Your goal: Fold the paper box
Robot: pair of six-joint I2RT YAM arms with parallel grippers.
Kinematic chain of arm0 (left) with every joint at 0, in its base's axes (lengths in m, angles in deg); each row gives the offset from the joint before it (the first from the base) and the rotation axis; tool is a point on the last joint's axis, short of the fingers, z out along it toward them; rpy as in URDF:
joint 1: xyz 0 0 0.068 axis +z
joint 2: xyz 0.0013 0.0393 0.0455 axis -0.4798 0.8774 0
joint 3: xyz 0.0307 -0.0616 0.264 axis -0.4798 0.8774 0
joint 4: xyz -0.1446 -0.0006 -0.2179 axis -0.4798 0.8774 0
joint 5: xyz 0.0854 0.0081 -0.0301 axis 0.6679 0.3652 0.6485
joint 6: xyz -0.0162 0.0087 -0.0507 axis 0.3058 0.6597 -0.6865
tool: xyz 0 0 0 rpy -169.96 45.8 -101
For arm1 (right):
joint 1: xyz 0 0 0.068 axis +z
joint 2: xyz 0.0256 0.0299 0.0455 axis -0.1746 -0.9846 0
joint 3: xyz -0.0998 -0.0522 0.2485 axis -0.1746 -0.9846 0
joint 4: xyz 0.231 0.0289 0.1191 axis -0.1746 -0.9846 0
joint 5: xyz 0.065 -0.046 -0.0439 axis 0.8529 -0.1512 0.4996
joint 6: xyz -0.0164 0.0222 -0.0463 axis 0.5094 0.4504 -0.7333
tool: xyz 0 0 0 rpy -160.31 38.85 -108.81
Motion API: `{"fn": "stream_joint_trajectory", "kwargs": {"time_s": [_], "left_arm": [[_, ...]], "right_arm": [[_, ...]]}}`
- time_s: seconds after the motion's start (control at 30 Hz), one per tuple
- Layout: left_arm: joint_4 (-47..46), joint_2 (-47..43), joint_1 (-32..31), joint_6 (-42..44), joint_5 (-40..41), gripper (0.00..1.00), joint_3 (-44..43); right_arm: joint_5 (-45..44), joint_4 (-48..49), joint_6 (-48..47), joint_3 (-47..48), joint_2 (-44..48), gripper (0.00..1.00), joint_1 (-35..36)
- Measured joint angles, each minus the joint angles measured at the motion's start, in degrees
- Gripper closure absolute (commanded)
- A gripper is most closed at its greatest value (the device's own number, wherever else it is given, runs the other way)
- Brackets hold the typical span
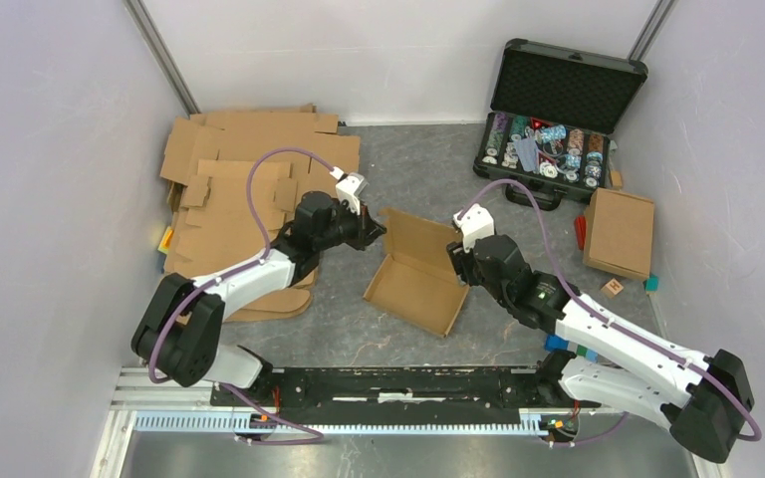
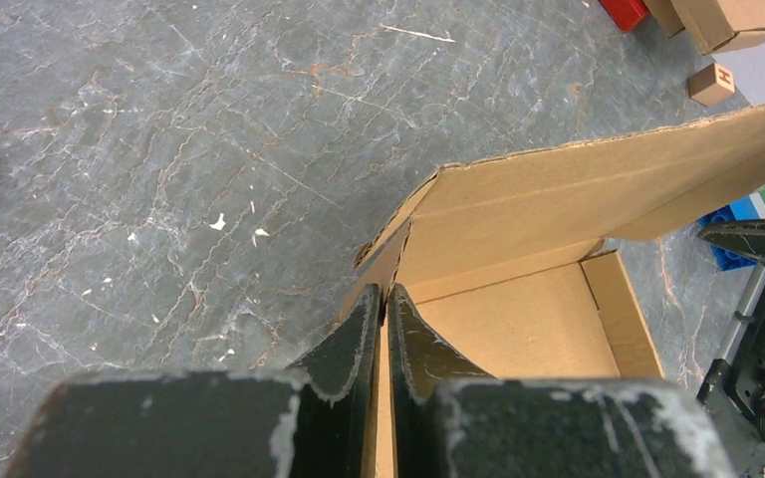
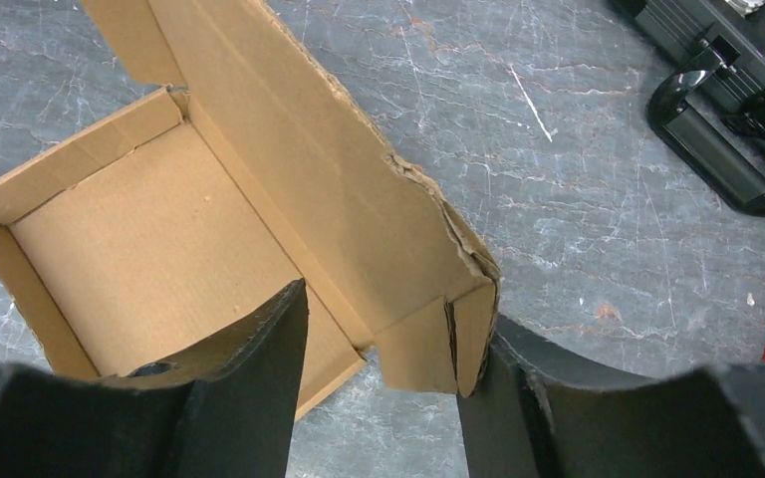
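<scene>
Just beyond the arm bases at the table's near edge, a few blue blocks (image 1: 558, 343) lie beside the right arm. Past them, about the middle of the table (image 1: 359, 329), sits the paper box (image 1: 413, 274), half formed: an open tray with low walls raised on its sides, and its lid panel leaning up and away along the far side. The left tool (image 2: 386, 299) comes at the box from the left and is clamped on a thin cardboard wall at its far left corner, its two fingers pressed nearly together with the sheet between them. The right tool (image 3: 398, 309) meets the box from the right with its fingers spread, straddling a corner: one finger stands inside the tray, the other outside, against the short folded flap there, and it grips nothing. Toward the right edge lie a small wooden cube (image 1: 613, 287) and a closed cardboard box (image 1: 618, 231). A stack of flat cardboard blanks (image 1: 249, 159) covers the far left part of the table, and an open black case (image 1: 558, 110) holding chips stands in the far right corner.
</scene>
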Motion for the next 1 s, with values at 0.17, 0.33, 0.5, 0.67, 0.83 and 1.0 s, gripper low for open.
{"fn": "stream_joint_trajectory", "kwargs": {"time_s": [0.17,0.33,0.5,0.67,0.83,1.0], "left_arm": [[0.2,-2.16,-1.07,0.02,2.12,0.88,1.44],[0.5,-3.87,-1.9,0.04,3.93,0.87,1.99],[0.57,-4.28,-2.29,0.04,4.92,0.87,2.05],[0.61,-4.28,-2.56,0.04,5.03,0.87,2.08],[0.66,-4.37,-2.99,0.0,6.08,0.86,2.21],[1.79,-5.22,-4.09,-1.49,8.22,0.84,2.49]], "right_arm": [[-2.01,-0.79,1.95,0.0,-0.2,0.52,-0.31],[-3.87,-2.69,3.17,0.0,-0.57,0.56,-0.61],[-5.29,-3.3,4.0,-0.5,-0.52,0.59,-0.87],[-5.88,-3.34,5.14,-1.86,-0.52,0.74,-1.4],[-6.54,-2.21,7.74,-2.12,-0.52,0.87,-1.53],[-6.64,0.7,11.65,-2.73,-0.79,0.98,-1.66]]}}
